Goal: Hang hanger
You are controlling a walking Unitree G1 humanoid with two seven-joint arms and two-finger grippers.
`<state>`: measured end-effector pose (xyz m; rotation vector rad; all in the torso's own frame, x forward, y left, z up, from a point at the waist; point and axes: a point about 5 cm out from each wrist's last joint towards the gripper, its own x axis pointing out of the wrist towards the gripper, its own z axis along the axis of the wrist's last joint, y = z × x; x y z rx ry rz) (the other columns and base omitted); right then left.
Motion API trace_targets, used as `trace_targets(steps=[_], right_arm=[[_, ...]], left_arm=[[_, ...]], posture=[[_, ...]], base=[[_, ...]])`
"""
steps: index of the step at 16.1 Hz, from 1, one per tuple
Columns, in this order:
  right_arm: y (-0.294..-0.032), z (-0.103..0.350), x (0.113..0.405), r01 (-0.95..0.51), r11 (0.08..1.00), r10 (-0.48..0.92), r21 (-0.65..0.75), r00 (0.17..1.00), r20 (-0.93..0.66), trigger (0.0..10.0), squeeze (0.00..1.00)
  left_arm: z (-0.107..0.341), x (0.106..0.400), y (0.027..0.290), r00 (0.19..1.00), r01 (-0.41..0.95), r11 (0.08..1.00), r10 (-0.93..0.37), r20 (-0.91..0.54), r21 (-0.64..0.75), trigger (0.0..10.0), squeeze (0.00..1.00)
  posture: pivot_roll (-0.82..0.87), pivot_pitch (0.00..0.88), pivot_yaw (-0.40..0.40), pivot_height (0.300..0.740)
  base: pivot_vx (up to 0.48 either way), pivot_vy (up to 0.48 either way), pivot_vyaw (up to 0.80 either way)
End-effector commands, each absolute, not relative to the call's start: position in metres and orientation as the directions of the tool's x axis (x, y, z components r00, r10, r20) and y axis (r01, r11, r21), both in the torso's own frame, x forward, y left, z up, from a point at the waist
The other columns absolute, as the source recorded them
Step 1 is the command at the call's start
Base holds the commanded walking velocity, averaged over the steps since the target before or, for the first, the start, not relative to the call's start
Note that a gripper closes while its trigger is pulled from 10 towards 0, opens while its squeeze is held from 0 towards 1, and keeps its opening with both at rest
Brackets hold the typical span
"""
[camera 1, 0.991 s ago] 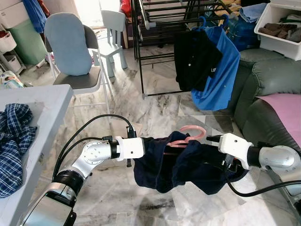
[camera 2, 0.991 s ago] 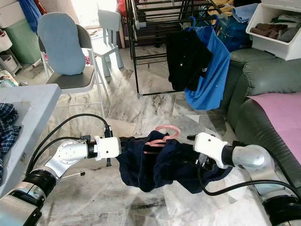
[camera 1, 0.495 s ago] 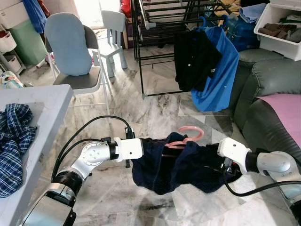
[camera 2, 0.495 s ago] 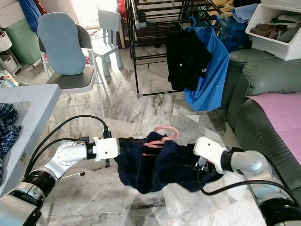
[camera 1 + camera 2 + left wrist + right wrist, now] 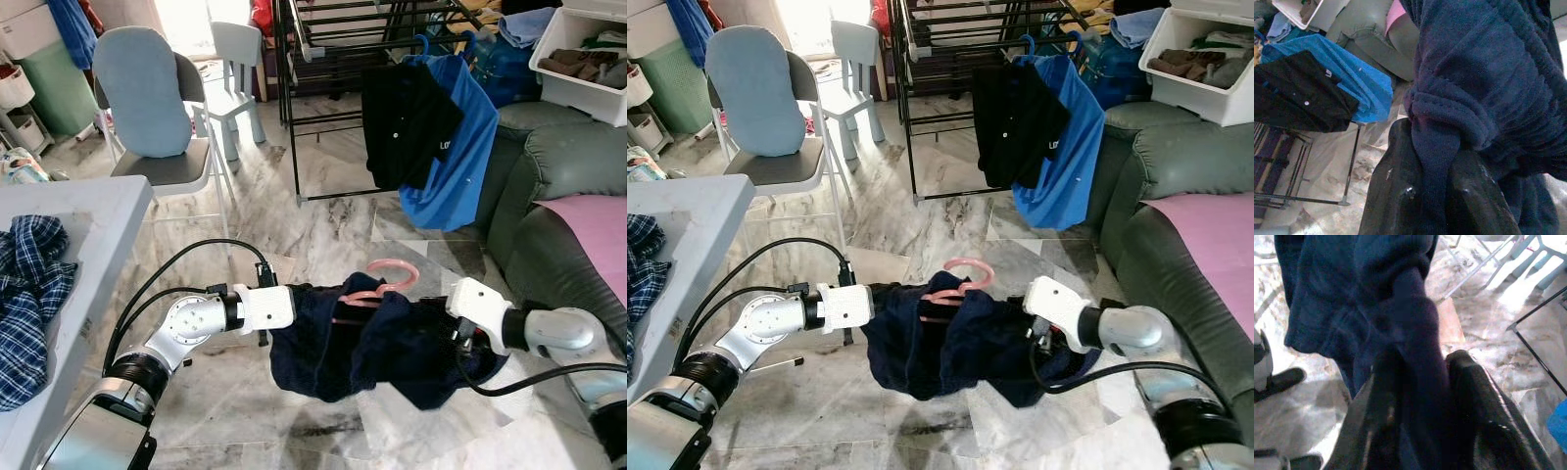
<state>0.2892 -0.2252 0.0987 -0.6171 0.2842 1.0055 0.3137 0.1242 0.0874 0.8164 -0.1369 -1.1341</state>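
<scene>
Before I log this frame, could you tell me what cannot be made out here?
- Pink hanger: its shoulders are buried in the navy garment.
- Left gripper and right gripper: fingertips swallowed by cloth.
- Drying rack: top cut off by the eye views' upper edge.

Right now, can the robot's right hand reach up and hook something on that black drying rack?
Probably not yet. The right hand is shut on the navy garment, down low, and the black rack stands well ahead across the floor.

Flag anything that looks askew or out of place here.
The navy garment sags bunched between the left gripper and right gripper, with the pink hanger's hook and neck poking out crookedly on top.
</scene>
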Motion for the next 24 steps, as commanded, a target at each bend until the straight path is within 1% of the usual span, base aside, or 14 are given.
trace_targets(steps=[1, 3, 5, 21, 22, 23, 24], right_arm=[[-0.220, 0.099, 0.291, -0.846, 0.403, 0.717, -0.349, 0.529, -0.455, 0.0, 0.00], [-0.216, 0.098, 0.292, -0.841, 0.420, 0.724, -0.341, 0.537, -0.433, 0.0, 0.00], [-0.210, 0.093, 0.290, -0.848, 0.412, 0.734, -0.335, 0.526, -0.429, 0.0, 0.00], [-0.210, 0.093, 0.290, -0.848, 0.412, 0.734, -0.335, 0.526, -0.429, 0.0, 0.00], [-0.207, 0.085, 0.294, -0.826, 0.459, 0.697, -0.328, 0.563, -0.443, 0.0, 0.00], [-0.203, 0.075, 0.301, -0.787, 0.524, 0.635, -0.325, 0.615, -0.467, 0.0, 0.00], [-0.203, 0.076, 0.302, -0.784, 0.525, 0.632, -0.332, 0.620, -0.465, 0.0, 0.00]], left_arm=[[0.101, 0.321, 0.121, 0.480, 0.704, 0.222, -0.848, -0.223, 0.675, 0.0, 0.00], [0.100, 0.321, 0.121, 0.485, 0.705, 0.230, -0.847, -0.219, 0.671, 0.0, 0.00], [0.098, 0.321, 0.122, 0.495, 0.704, 0.234, -0.839, -0.227, 0.670, 0.0, 0.00], [0.098, 0.321, 0.122, 0.495, 0.704, 0.234, -0.839, -0.227, 0.670, 0.0, 0.00], [0.095, 0.325, 0.130, 0.573, 0.703, 0.358, -0.797, -0.191, 0.615, 10.0, 1.00], [0.089, 0.328, 0.141, 0.672, 0.679, 0.522, -0.724, -0.153, 0.516, 10.0, 1.00], [0.090, 0.330, 0.141, 0.675, 0.676, 0.521, -0.722, -0.154, 0.522, 10.0, 1.00]], posture=[[-0.16, 0.000, 0.042, 0.740], [-0.16, 0.000, 0.044, 0.740], [-0.16, 0.000, 0.044, 0.740], [-0.16, 0.000, 0.044, 0.740], [-0.15, 0.000, 0.044, 0.740], [-0.15, 0.000, 0.045, 0.740], [-0.15, 0.000, 0.047, 0.740]], base=[[0.000, 0.000, 0.00], [0.000, 0.000, 0.00], [0.000, 0.000, 0.00], [0.000, 0.000, 0.00], [0.000, 0.000, 0.00], [0.000, 0.000, 0.00], [0.000, 0.000, 0.00]])
